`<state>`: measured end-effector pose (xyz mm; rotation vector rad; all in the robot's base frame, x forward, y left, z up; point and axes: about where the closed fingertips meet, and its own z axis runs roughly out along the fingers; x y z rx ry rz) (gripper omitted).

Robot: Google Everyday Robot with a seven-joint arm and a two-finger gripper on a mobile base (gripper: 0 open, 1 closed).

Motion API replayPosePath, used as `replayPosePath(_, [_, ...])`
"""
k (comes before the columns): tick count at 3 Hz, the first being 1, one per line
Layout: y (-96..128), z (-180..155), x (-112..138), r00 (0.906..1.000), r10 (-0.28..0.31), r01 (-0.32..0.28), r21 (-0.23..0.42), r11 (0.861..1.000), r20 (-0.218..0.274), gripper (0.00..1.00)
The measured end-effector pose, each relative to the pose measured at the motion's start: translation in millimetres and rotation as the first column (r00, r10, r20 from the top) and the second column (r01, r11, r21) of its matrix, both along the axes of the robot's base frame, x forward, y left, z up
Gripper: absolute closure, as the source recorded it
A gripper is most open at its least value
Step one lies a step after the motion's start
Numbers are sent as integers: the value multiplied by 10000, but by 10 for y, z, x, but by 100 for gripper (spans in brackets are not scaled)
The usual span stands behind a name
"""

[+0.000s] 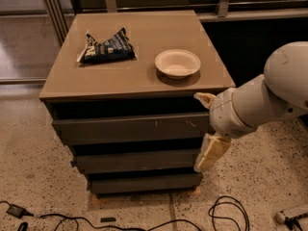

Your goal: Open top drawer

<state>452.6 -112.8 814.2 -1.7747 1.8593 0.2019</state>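
The top drawer (127, 130) is the widest dark grey-brown front, just under the cabinet top, with pale scratches right of centre. A dark gap shows above it. My gripper (208, 126) is at the drawer front's right end, on a white arm coming in from the right. It is open: one beige finger (204, 99) sits by the top right corner of the cabinet, the other (211, 153) hangs lower, beside the middle drawer's right end.
Two narrower drawer fronts (137, 160) lie below the top one. A dark snack bag (107, 47) and a white bowl (177, 63) sit on the cabinet top (139, 23). Cables (226, 211) lie on the speckled floor in front.
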Motion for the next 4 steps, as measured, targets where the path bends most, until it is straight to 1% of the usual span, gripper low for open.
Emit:
replayPosePath(1, [209, -294, 38, 9993, 332, -326, 411, 9986, -153, 0])
replayPosePath(2, [275, -472, 112, 9995, 330, -328, 661, 9973, -17, 0])
replayPosePath(3, [243, -954, 604, 9994, -126, 104, 673, 9977, 324, 0])
replayPosePath(4, [243, -954, 603, 9994, -125, 103, 673, 9977, 324, 0])
